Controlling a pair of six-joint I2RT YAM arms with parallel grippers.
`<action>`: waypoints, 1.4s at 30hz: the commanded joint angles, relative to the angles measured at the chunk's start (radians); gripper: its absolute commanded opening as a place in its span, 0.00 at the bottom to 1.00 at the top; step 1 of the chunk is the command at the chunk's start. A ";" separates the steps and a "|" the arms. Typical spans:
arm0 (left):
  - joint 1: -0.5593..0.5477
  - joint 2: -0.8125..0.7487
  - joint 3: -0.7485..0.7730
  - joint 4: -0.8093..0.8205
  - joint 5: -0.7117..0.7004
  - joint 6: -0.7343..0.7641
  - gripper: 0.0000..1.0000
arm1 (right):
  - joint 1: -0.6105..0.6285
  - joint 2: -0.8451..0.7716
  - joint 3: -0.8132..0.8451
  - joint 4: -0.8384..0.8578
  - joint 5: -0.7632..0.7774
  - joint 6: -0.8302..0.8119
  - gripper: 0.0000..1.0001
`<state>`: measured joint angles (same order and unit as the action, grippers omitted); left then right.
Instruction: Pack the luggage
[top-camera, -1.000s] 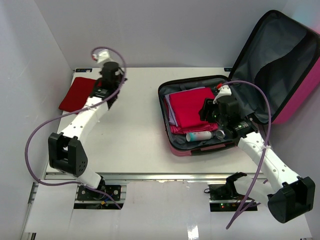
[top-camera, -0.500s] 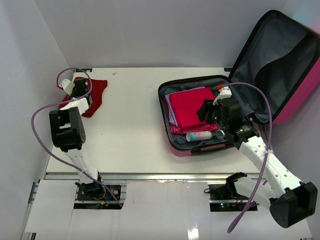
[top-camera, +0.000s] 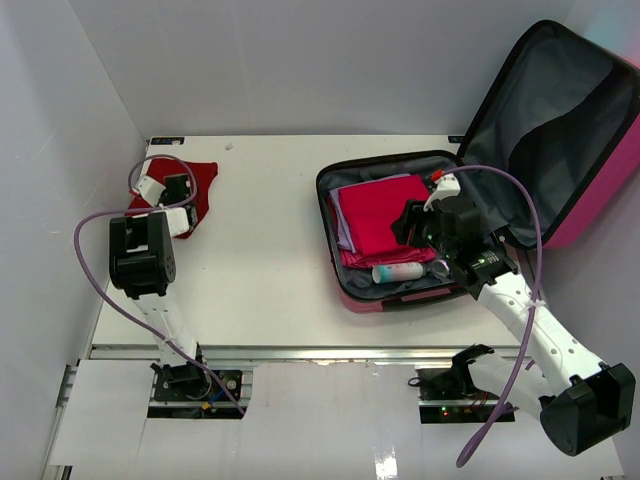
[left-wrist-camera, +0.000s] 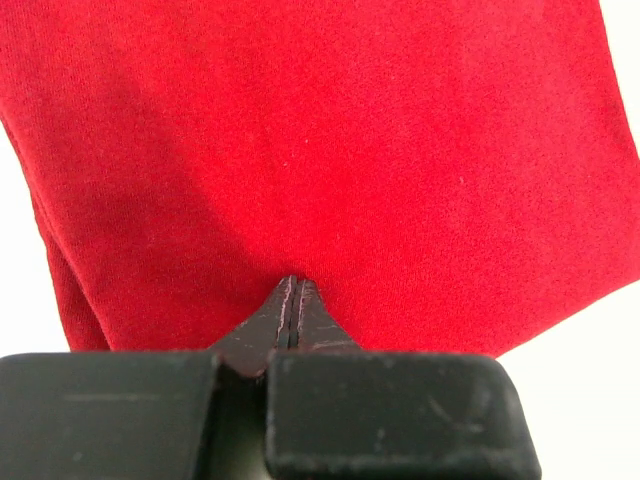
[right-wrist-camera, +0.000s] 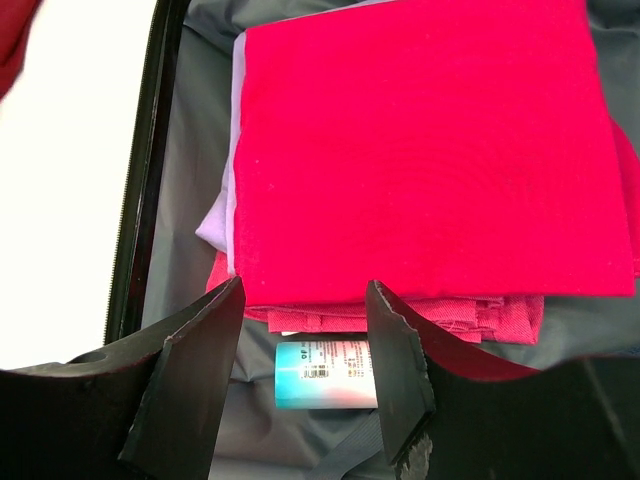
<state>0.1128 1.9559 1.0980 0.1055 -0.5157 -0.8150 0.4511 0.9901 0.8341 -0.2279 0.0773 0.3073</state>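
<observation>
Jaws of the left gripper (left-wrist-camera: 293, 292) are pressed together against the red cloth (left-wrist-camera: 320, 150); those of the right gripper (right-wrist-camera: 305, 288) are spread above the luggage (top-camera: 560, 120).

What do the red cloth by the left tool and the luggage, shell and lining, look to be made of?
The red cloth looks like soft matte knit, probably cotton: fine fuzzy texture, limp folded edge. The luggage shell seems to be hard plastic: a smooth pink surface holding its shape. Its lining is thin grey fabric, likely synthetic, with faint sheen and slack wrinkles.
</observation>
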 joint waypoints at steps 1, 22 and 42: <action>-0.101 -0.133 -0.132 -0.040 0.003 -0.048 0.00 | 0.007 -0.003 0.007 0.046 -0.009 -0.009 0.58; -0.515 -0.442 -0.169 -0.068 0.060 -0.029 0.38 | 0.015 0.005 0.029 0.018 -0.039 -0.034 0.60; -0.039 -0.501 -0.399 -0.201 0.079 -0.282 0.00 | 0.028 0.001 0.040 0.006 -0.033 -0.035 0.60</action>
<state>0.0801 1.4849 0.7050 -0.0843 -0.4061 -1.0230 0.4715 0.9905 0.8345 -0.2353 0.0486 0.2810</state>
